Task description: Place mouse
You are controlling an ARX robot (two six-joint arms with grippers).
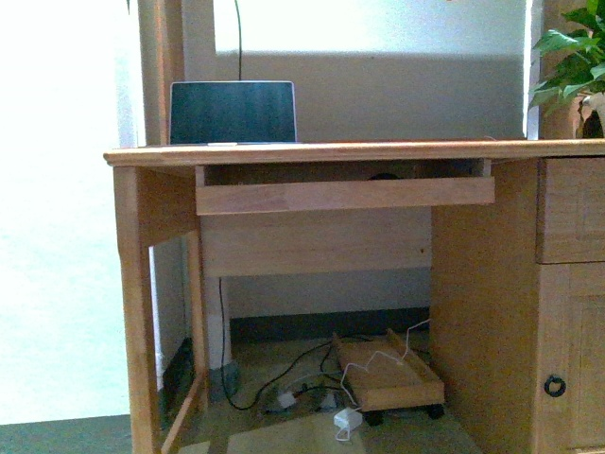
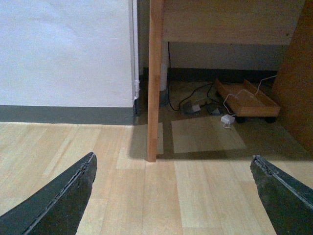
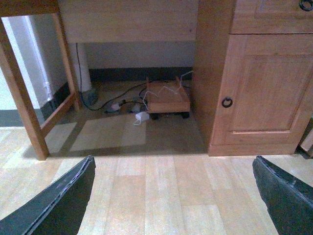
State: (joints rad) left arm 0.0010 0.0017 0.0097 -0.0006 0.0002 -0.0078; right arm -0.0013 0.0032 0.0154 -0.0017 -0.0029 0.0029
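Observation:
A small dark domed shape (image 1: 383, 176) shows in the gap above the desk's pull-out shelf (image 1: 345, 194). Too little of it shows to tell whether it is the mouse. No mouse shows in either wrist view. Neither arm is in the front view. My left gripper (image 2: 172, 159) is open and empty, low over the wooden floor in front of the desk's left leg (image 2: 155, 83). My right gripper (image 3: 172, 160) is open and empty, low over the floor in front of the desk's knee space and cupboard door (image 3: 254, 83).
A laptop (image 1: 233, 112) stands open on the wooden desk top (image 1: 321, 151). A plant (image 1: 572, 57) is at the right end. Under the desk are a wheeled wooden trolley (image 1: 388, 374), cables and a white adapter (image 1: 347, 419). The cupboard has a ring handle (image 3: 227, 102).

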